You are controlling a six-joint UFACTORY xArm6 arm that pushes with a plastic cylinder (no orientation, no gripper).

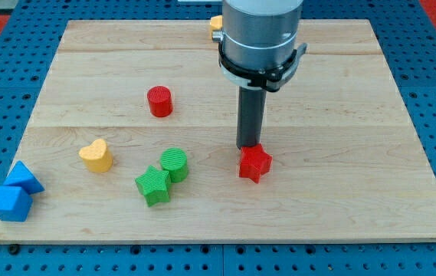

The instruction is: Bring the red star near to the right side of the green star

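The red star (254, 163) lies on the wooden board right of centre. The green star (153, 186) lies to its left, lower on the board, touching a green cylinder (175, 164) at its upper right. My tip (247, 147) stands just above the red star's upper left edge, touching or nearly touching it. The red star is well apart from the green star, with the green cylinder between them.
A red cylinder (159, 101) stands at upper left of centre. A yellow heart (96, 156) lies left. Two blue blocks (24, 177) (9, 203) sit at the board's bottom left corner. A yellow block (215, 26) shows partly behind the arm at the top.
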